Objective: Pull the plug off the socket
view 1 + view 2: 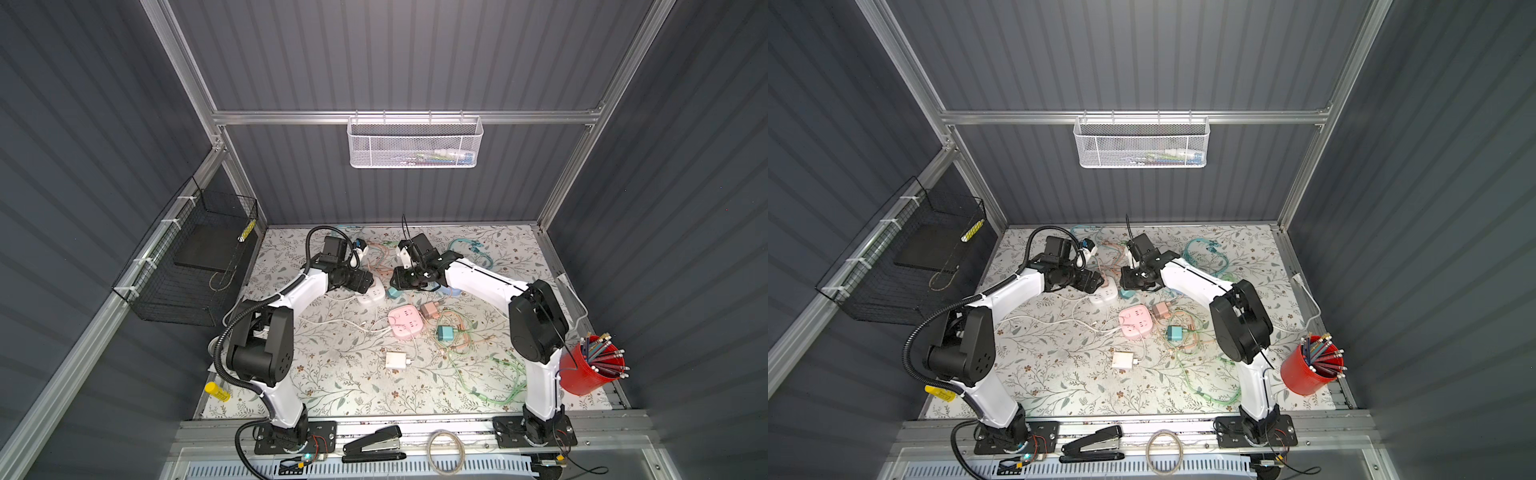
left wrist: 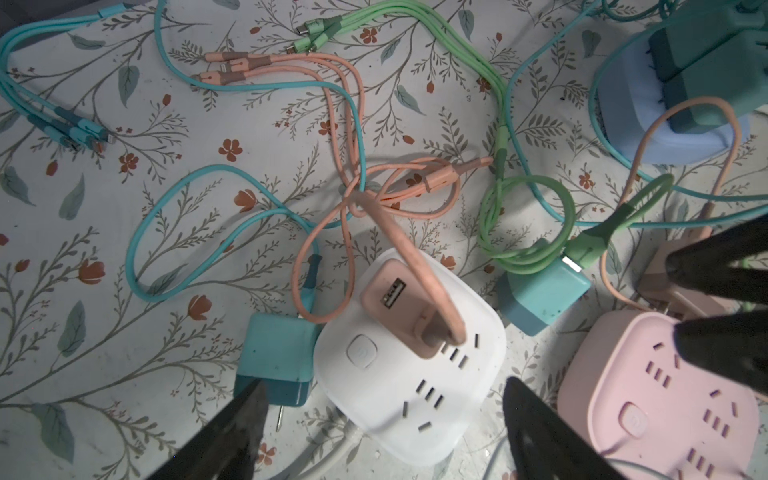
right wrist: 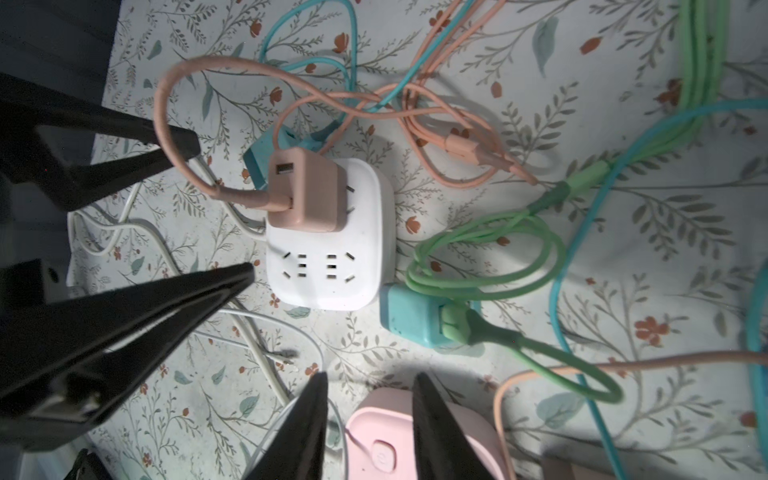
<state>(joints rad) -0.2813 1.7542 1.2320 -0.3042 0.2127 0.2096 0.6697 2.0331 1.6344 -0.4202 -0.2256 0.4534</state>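
A white socket (image 2: 415,399) lies on the flowered mat with a salmon-pink plug (image 2: 409,307) standing in it, its pink cable (image 2: 419,270) looping away. My left gripper (image 2: 386,386) is open just above the socket, one finger on each side, touching nothing. In the right wrist view the plug (image 3: 303,191) and the socket (image 3: 332,266) sit ahead of my right gripper (image 3: 370,380). Its fingers stand a small gap apart over the pink socket (image 3: 386,444), with nothing between them. In a top view both grippers (image 1: 365,286) (image 1: 405,284) meet mid-table, largely hiding the white socket (image 1: 371,297).
Teal plugs (image 2: 278,357) (image 2: 544,291) lie against the white socket. A blue socket with a teal plug (image 2: 648,120) is further off. Teal, green and pink cables tangle around them. A white charger (image 1: 395,359), a red pencil cup (image 1: 590,370) and a stapler (image 1: 374,446) sit nearer the front.
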